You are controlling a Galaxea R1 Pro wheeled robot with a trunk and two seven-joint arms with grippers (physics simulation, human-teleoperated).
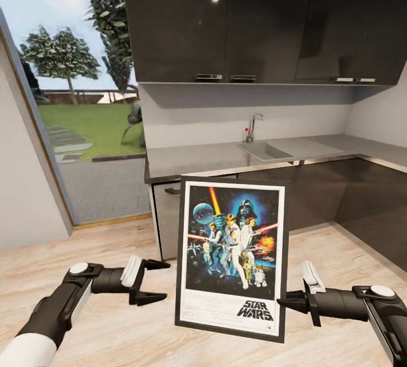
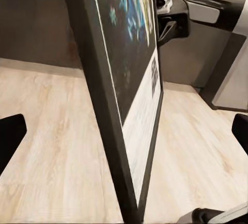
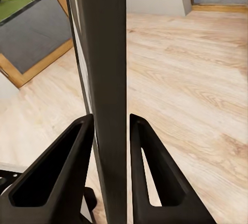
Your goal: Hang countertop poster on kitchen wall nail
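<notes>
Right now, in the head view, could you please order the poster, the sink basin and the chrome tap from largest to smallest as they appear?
1. The poster, though its nearness to the camera inflates it.
2. The sink basin.
3. The chrome tap, smallest.

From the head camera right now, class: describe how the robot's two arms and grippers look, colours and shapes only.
Both arms have glossy black casings with white sections and round white caps. The left gripper and right gripper each carry a white block and two pointed, wedge-shaped black fingers.
</notes>
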